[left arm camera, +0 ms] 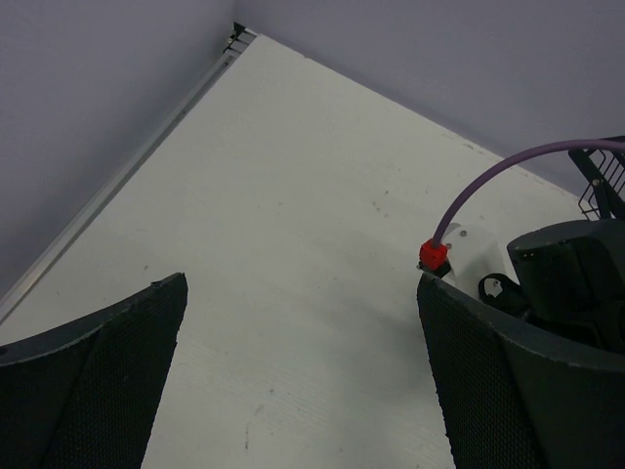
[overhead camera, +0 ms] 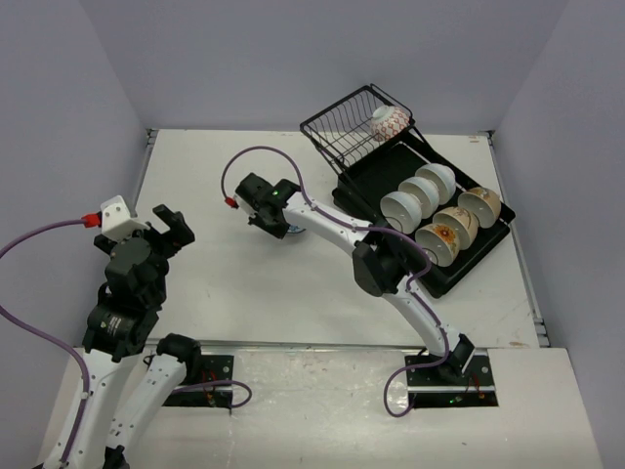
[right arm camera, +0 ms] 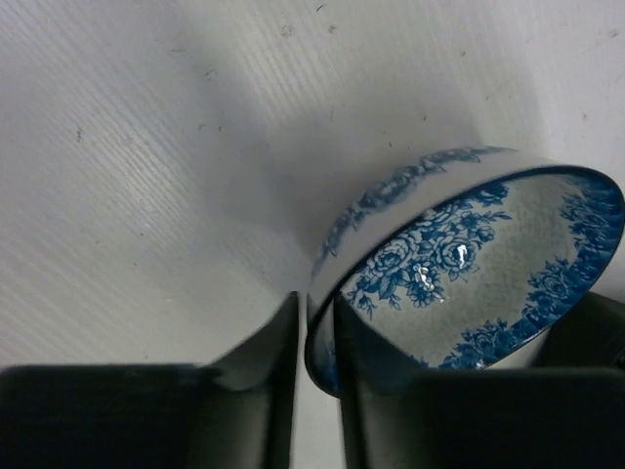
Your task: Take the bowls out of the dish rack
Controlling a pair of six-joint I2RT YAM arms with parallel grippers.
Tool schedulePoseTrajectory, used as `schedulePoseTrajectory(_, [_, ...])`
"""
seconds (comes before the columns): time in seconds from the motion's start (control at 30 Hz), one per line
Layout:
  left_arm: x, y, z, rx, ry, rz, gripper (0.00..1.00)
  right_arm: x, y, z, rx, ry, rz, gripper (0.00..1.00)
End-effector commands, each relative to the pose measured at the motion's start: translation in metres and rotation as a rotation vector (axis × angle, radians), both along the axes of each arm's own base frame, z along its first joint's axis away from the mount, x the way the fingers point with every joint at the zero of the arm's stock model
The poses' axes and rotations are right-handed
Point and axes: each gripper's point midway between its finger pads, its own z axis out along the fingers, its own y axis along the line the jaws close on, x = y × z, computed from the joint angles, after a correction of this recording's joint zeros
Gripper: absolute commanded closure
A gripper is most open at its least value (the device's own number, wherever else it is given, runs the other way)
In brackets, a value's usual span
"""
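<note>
The rim of the blue bowl (right arm camera: 469,254) is pinched between the two fingers (right arm camera: 244,410) of the right claw (right arm camera: 317,327), so this claw is clenched on the bowl. The bowl is held tipped, low over the counter (overhead camera: 215,283), near the middle and to the left of the rack (overhead camera: 354,186). Whether it touches the counter cannot be told. Blue flowers can be seen inside it and around its outside. The left claw (left arm camera: 301,293) is spread wide with nothing in it. It is held over the left side of the counter, well apart from the bowl. The rack is set at the far right. One pink bowl (overhead camera: 388,121) is seen in the wire part at its far end. Three white bowls (overhead camera: 415,195) and three cream bowls (overhead camera: 454,227) are stood on edge in two rows in its nearer part.
</note>
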Motion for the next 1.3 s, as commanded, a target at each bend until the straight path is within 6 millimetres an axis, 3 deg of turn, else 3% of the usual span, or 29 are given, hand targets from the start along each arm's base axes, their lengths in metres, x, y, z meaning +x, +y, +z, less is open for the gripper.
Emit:
schedulePoseTrajectory(0.0, [0.005, -0.002, 0.007, 0.008, -0.029, -0.015, 0.00, 0.004, -0.006, 0.011, -0.024, -0.028, 0.003, 0.73])
schedulePoseTrajectory(0.07, [0.005, -0.002, 0.006, 0.008, -0.027, -0.017, 0.00, 0.002, -0.005, 0.016, -0.013, -0.031, -0.002, 0.48])
schedulePoseTrajectory(0.2, [0.006, -0.003, 0.006, 0.010, -0.025, -0.020, 0.00, -0.003, 0.008, 0.038, 0.089, -0.026, 0.022, 0.33])
schedulePoseTrajectory(0.33, [0.006, -0.003, 0.005, 0.011, -0.022, -0.018, 0.00, -0.003, 0.019, 0.091, 0.221, -0.069, 0.025, 0.30])
schedulePoseTrajectory(0.37, [0.006, -0.003, 0.004, 0.012, -0.020, -0.017, 0.00, -0.004, 0.021, 0.117, 0.273, -0.097, 0.030, 0.30])
schedulePoseTrajectory(0.4, [0.007, -0.002, 0.005, 0.012, -0.019, -0.015, 0.00, -0.006, 0.020, 0.130, 0.305, -0.105, 0.023, 0.29])
schedulePoseTrajectory(0.43, [0.007, -0.003, 0.004, 0.013, -0.017, -0.017, 0.00, -0.005, 0.018, 0.145, 0.334, -0.124, 0.016, 0.28])
schedulePoseTrajectory(0.47, [0.007, -0.003, 0.004, 0.012, -0.016, -0.019, 0.00, -0.007, 0.013, 0.182, 0.401, -0.167, 0.012, 0.28])
schedulePoseTrajectory(0.53, [0.008, -0.004, 0.002, 0.016, -0.009, -0.020, 0.00, -0.006, -0.002, 0.211, 0.482, -0.183, -0.020, 0.28])
schedulePoseTrajectory(0.57, [0.010, -0.006, -0.001, 0.018, 0.000, -0.033, 0.00, 0.001, -0.025, 0.247, 0.576, -0.234, -0.080, 0.27])
schedulePoseTrajectory(0.67, [0.021, -0.016, -0.010, 0.034, 0.040, -0.083, 0.00, 0.028, -0.073, 0.312, 0.839, -0.319, -0.233, 0.26])
schedulePoseTrajectory(0.7, [0.024, -0.022, -0.013, 0.034, 0.057, -0.114, 0.00, 0.033, -0.119, 0.326, 0.983, -0.261, -0.354, 0.20])
schedulePoseTrajectory(0.77, [0.032, -0.027, -0.025, 0.047, 0.117, -0.130, 0.00, 0.066, -0.189, 0.355, 1.190, -0.314, -0.494, 0.19])
schedulePoseTrajectory(0.83, [0.037, -0.032, -0.032, 0.049, 0.151, -0.153, 0.00, 0.066, -0.219, 0.346, 1.335, -0.208, -0.605, 0.19])
schedulePoseTrajectory(0.87, [0.040, -0.036, -0.037, 0.053, 0.174, -0.174, 0.00, 0.076, -0.244, 0.341, 1.403, -0.176, -0.670, 0.18])
schedulePoseTrajectory(0.97, [0.044, -0.040, -0.041, 0.053, 0.196, -0.192, 0.00, 0.097, -0.279, 0.334, 1.448, -0.169, -0.734, 0.17])
schedulePoseTrajectory(1.0, [0.044, -0.040, -0.042, 0.053, 0.199, -0.194, 0.00, 0.110, -0.285, 0.320, 1.440, -0.149, -0.759, 0.17])
schedulePoseTrajectory(1.07, [0.044, -0.042, -0.041, 0.051, 0.192, -0.203, 0.00, 0.124, -0.305, 0.318, 1.465, -0.135, -0.752, 0.17])
schedulePoseTrajectory(1.1, [0.044, -0.042, -0.042, 0.052, 0.192, -0.205, 0.00, 0.137, -0.312, 0.302, 1.468, -0.103, -0.771, 0.17])
schedulePoseTrajectory(1.13, [0.043, -0.042, -0.043, 0.053, 0.193, -0.205, 0.00, 0.145, -0.327, 0.305, 1.494, -0.133, -0.771, 0.18])
schedulePoseTrajectory(1.27, [0.044, -0.044, -0.042, 0.052, 0.190, -0.214, 0.00, 0.167, -0.354, 0.288, 1.543, -0.139, -0.830, 0.15])
